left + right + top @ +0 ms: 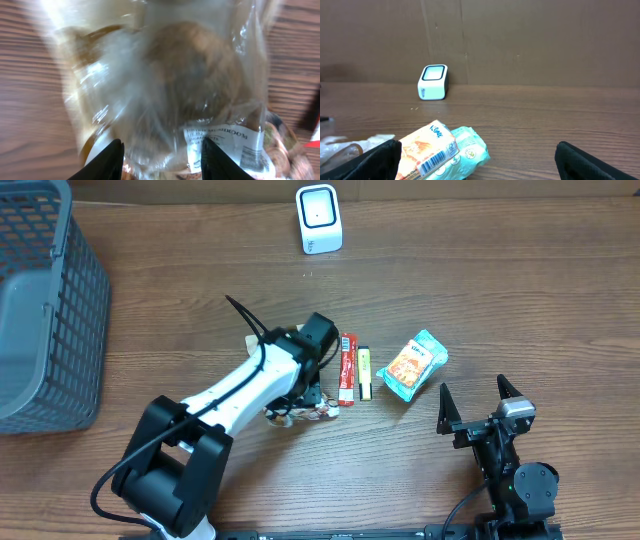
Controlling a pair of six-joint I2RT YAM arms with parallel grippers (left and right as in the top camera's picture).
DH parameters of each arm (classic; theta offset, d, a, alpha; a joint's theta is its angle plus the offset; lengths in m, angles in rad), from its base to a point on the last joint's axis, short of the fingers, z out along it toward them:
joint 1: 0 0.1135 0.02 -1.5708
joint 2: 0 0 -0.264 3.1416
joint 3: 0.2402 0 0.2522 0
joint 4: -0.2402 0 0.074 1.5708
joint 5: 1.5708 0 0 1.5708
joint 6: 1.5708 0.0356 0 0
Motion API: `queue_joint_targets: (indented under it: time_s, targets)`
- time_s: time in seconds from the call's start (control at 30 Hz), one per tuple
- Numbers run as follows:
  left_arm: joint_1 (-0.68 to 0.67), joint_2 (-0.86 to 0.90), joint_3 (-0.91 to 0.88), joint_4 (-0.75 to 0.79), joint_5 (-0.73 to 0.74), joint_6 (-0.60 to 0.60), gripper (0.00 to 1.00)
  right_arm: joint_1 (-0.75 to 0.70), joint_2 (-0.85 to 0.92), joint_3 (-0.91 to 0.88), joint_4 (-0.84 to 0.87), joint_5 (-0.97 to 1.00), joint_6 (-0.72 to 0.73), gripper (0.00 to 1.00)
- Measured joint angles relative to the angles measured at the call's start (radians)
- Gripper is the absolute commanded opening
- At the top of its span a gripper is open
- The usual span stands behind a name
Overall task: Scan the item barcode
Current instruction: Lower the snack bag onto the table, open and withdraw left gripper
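Reaching forward, left gripper (161, 159) astride clear bag (190, 75)

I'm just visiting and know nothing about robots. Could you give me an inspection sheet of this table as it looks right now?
Surface: wooden table, brown grain.
Job's things: white scanner at the far edge; clear bag under the left gripper; red packet, green stick and teal packet lying side by side.
Clutter: grey basket at the left edge.
Grippers: left gripper jaws astride the bag, grip unclear; right gripper jaws wide open, empty.
Cables: black cable arching off the left gripper's wrist.
Surroundings: cardboard wall behind the table.
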Motion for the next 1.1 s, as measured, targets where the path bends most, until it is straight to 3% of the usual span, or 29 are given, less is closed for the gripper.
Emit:
queue_joint_targets:
  time_s: [0.23,0.43,0.77,1.1]
  targets:
    - [0.033,-0.012,0.165,-0.105,-0.05,0.128,0.48,0.0,0.0,0.0,-0.001,0.0,0.0,1.0]
    - [0.033,-0.033,0.211,-0.128,0.009,0.157,0.26,0.0,0.0,0.0,-0.001,0.0,0.0,1.0]
    - [0.011,-0.033,0.046,0.071,0.106,0.113,0.24,0.0,0.0,0.0,0.0,0.0,0.001,1.0]
    - [0.011,-0.046,-0.075,0.089,0.036,0.1,0.25,0.0,0.0,0.0,0.0,0.0,0.0,1.0]
